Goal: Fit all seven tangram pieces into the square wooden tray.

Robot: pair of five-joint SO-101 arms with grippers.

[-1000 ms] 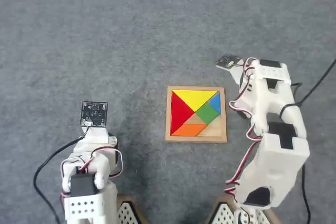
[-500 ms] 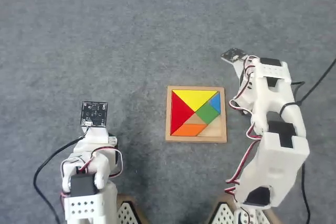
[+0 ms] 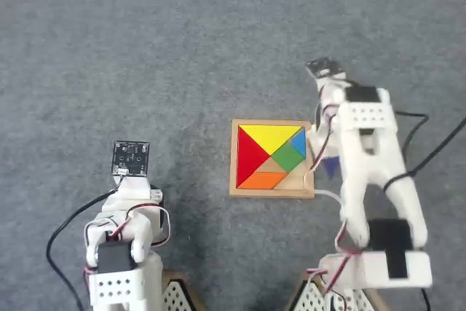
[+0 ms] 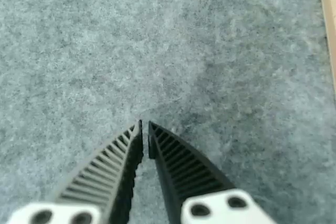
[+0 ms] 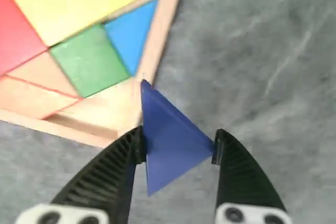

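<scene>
Gripping a navy triangle [image 5: 170, 135], the right gripper [image 5: 176, 149] has its jaws about half spread, one pad on the long edge of the piece, the other at the opposite corner. The triangle's tip points at the tray [image 5: 167, 30] and overlaps the rim beside the bare corner slot [image 5: 100, 111]. The rest of the piece is over the grey mat [image 5: 273, 51], just outside the rim. Lifted or resting on the mat: cannot tell. In the high view the same navy piece peeks out beside the tray's edge, under the right arm [image 3: 368, 143].

Left gripper [image 4: 144, 125]: jaws drawn together to a thin slit, empty. It is over the mat, well apart from the tray. A strip of the tray's rim shows at the edge of the left wrist view. Left arm [image 3: 124, 238] is folded back by the near edge of the table.

Count.
- Trays: one, square, wooden.
- Pieces seated for certain: five.
  - yellow triangle [image 3: 269, 136], large
  - red triangle [image 3: 249, 156], large
  - green square [image 3: 289, 156]
  - light-blue triangle [image 3: 299, 142], small
  - orange parallelogram [image 3: 262, 179]
- A tan triangle [image 3: 273, 166] lies between the red, green and orange pieces. Piece or bare tray floor: cannot tell.
- Pieces outside the tray: one, the navy.
- Arms: two. Grippers: two.
</scene>
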